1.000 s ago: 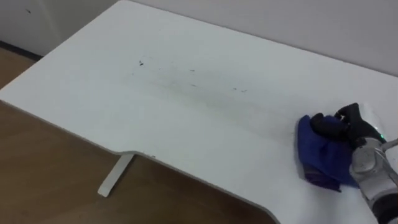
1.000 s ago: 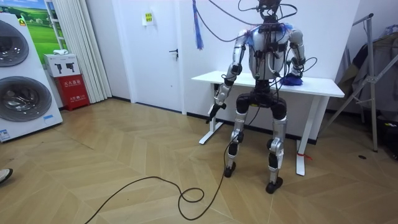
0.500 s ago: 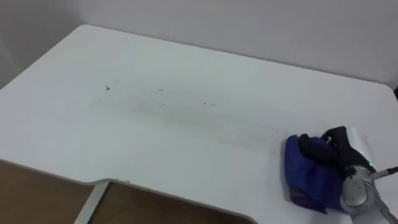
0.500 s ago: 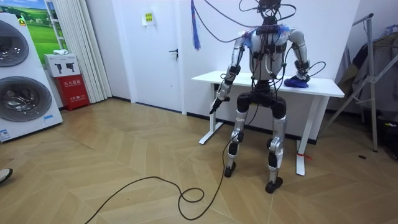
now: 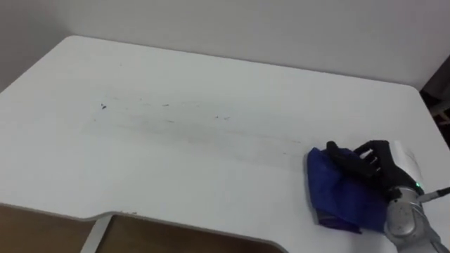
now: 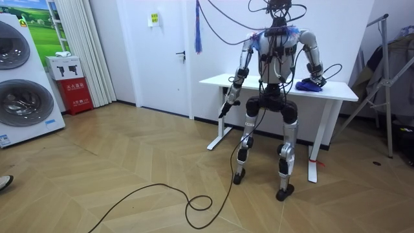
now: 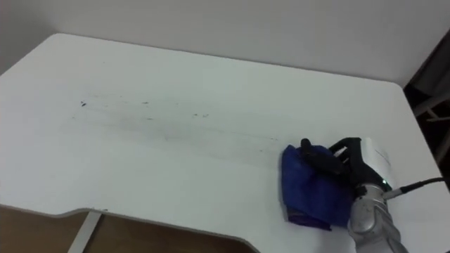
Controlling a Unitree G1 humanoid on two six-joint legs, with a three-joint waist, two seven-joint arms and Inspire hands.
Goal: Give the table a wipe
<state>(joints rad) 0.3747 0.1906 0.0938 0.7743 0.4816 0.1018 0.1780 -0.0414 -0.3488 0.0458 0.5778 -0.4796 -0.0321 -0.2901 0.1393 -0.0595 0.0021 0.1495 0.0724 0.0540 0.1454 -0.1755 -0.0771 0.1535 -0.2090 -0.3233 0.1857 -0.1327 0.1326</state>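
The crumpled blue cloth (image 5: 336, 193) is seen at the near right of the flat white bench (image 5: 211, 169), bunched into a thick wad. It is pressed down from above by the right robot hand (image 5: 369, 160), whose dark fingers (image 5: 350, 156) are mostly closed on the fabric and only starting to open. The left robot hand (image 6: 224, 109) is seen low beside the left end of the bench; it is fully open. A faint streak of dark specks (image 5: 169, 116) is seen well apart from the cloth, towards the far left. The cloth is judged light, soft and limp, likely to fold over when pushed. It would best be held through its thick middle, with the edges kept tucked underneath.
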